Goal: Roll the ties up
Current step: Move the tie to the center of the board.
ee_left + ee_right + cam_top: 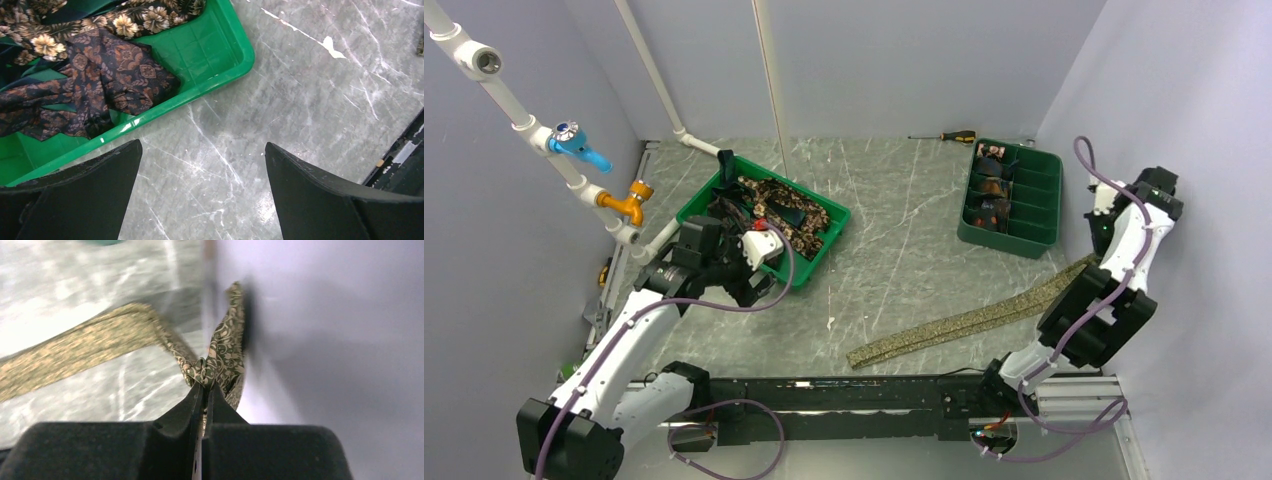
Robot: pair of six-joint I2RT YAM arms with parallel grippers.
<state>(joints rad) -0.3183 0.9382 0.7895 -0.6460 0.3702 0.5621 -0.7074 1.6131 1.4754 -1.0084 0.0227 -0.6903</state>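
right fingers point(204, 392) pinched tight on the narrow end of the olive-tan tie point(969, 322). the cloth bunches up just past the tips, right up against the r-side wall point(325, 340). that end is lifted off the desk point(894, 240). the rest of the tie lies flat as one long strip, running diagonally from the r wall down toward the front-middle of the desk, wide end nearest the arm bases. not rolled at all yet.

left fingers point(95, 185) spread wide w/ nothing btwn them, only bare desk below. they hover just off the near corner of the open green tray point(826, 245), not touching it.

that tray sits back-left & holds a heap of loose ties point(779, 205): floral brown/tan, dark brown patterned, some blackish-teal, all tangled so can't tell how many.

divided green tray point(1036, 205) sits back-right, near the r wall. coiled ties point(992, 185) fill its left column of compartments, approx 3 coils; the other compartments show only green.

screwdriver point(944, 136) lies at the back edge of the desk, just left of the divided tray. white pipe point(524, 125) w/ a blue and an orange valve runs along the l wall.
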